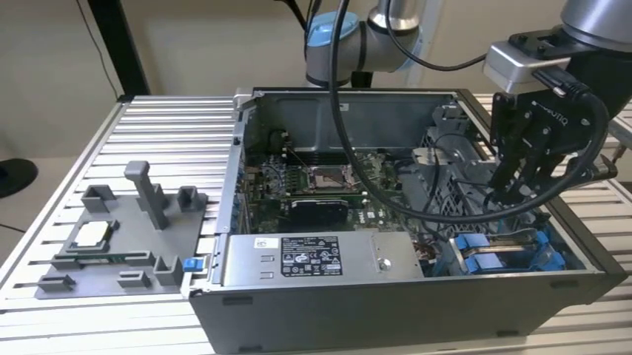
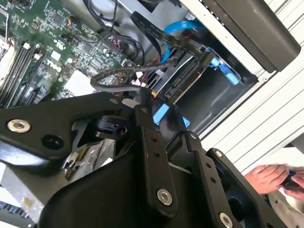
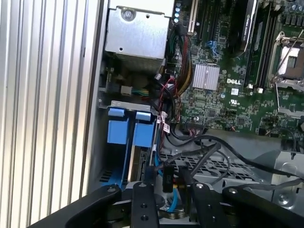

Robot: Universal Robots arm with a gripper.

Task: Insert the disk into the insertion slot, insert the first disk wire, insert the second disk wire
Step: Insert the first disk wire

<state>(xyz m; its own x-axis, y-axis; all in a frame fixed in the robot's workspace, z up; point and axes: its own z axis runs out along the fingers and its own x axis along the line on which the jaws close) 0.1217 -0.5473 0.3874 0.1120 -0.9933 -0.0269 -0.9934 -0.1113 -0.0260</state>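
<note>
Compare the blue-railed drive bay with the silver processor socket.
The drive bay carries bright blue plastic tabs; the processor socket is a square silver metal frame. The bay sits at the exterior view's right, the socket mid-board on the green motherboard. The gripper hangs near the bay, well apart from the socket. Both lie inside the open case.

The hand point(image 1: 504, 188) is matt black metal with shiny silver screws point(image 2: 164, 196). Just below it, the insertion slot point(image 1: 499, 255) has smooth, glossy blue plastic rails beside a dull grey perforated metal cage point(image 3: 209, 166). The table point(image 1: 148, 118) is ribbed, pale satin metal.
</note>
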